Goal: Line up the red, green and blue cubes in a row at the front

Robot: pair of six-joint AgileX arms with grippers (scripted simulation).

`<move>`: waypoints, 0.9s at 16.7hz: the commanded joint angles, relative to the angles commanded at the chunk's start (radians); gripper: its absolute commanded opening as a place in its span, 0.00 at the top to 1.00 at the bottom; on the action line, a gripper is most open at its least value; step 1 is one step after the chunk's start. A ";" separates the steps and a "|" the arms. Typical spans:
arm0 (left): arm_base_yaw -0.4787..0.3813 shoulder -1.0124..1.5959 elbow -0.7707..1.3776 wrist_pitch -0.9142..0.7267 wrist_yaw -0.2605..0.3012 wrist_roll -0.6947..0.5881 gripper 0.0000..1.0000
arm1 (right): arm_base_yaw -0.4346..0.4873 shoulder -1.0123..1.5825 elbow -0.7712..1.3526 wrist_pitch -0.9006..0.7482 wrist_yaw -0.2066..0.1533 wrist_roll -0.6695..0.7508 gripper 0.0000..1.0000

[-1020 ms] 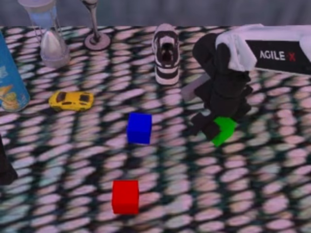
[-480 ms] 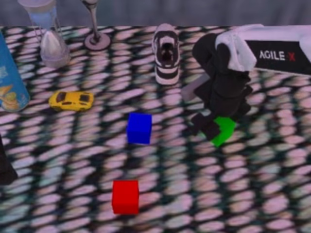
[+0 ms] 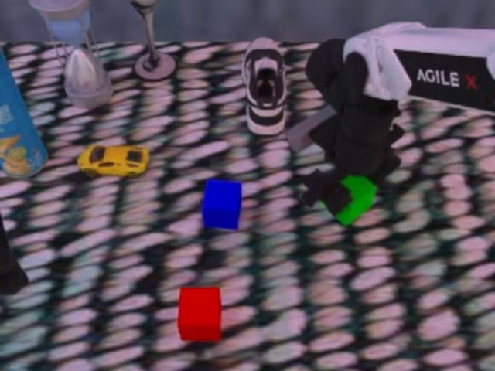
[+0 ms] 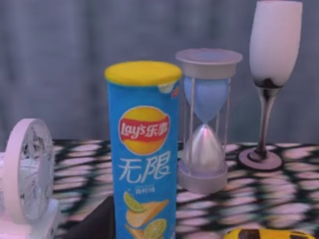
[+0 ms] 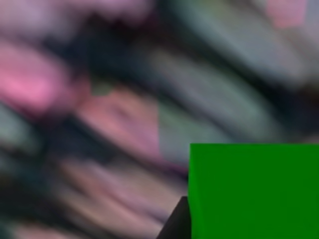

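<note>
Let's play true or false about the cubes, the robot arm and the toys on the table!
1. The right gripper is at the green cube. True.
2. The red cube sits behind the blue cube. False: red is nearer the front.
3. The yellow toy car lies left of the blue cube. True.
4. The shoe rests on the red cube. False: it stands apart at the back.
5. The three cubes touch. False: all apart.

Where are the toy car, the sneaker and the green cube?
Toy car (image 3: 114, 160), top view, on its yellow roof.
Sneaker (image 3: 265, 85), top view, on its opening.
Green cube (image 3: 358, 198), top view, on its visible top face.
</note>
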 joint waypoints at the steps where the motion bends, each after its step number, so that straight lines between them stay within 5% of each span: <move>1: 0.000 0.000 0.000 0.000 0.000 0.000 0.00 | 0.000 -0.012 0.020 -0.036 0.000 0.001 1.00; 11: 0.000 0.000 0.000 0.000 0.000 0.000 0.00 | 0.006 -0.058 0.086 -0.151 -0.001 0.015 1.00; 15: 0.000 0.000 0.000 0.000 0.000 0.000 0.00 | 0.078 -0.088 0.050 -0.144 -0.001 0.160 1.00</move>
